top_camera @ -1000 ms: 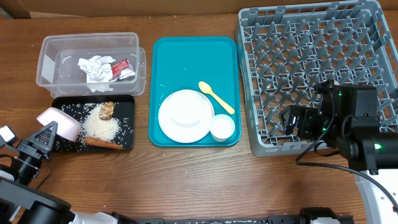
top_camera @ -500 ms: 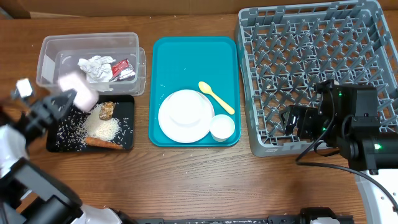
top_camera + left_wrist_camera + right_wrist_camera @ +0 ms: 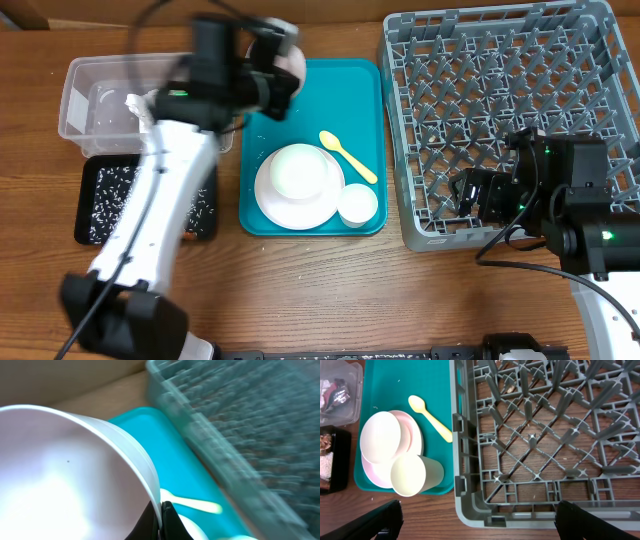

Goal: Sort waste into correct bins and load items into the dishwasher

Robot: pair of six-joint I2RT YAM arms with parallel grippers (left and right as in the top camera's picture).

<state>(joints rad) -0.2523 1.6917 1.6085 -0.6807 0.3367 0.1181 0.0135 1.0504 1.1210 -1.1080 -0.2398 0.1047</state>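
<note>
Bowl (image 3: pixel 65 475) hung at 11 o'clock above the teal tray (image 3: pixel 350 100), my left gripper (image 3: pixel 163 519) pinching just its rim (right gripper (image 3: pixel 490 522) spread, idle by the rack (image 3: pixel 398 170)). I judged that this thin hold could slip in a fast swing.

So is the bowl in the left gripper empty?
Empty: the bowl shows a bare white inside in the left wrist view, just one speck.

L tool (image 3: pixel 268 85) w/ white bowl (image 3: pixel 288 68) swung from over black tray (image 3: pixel 100 195) near table's left edge to teal tray's (image 3: pixel 350 100) back-left corner; arm now crosses black tray.
</note>
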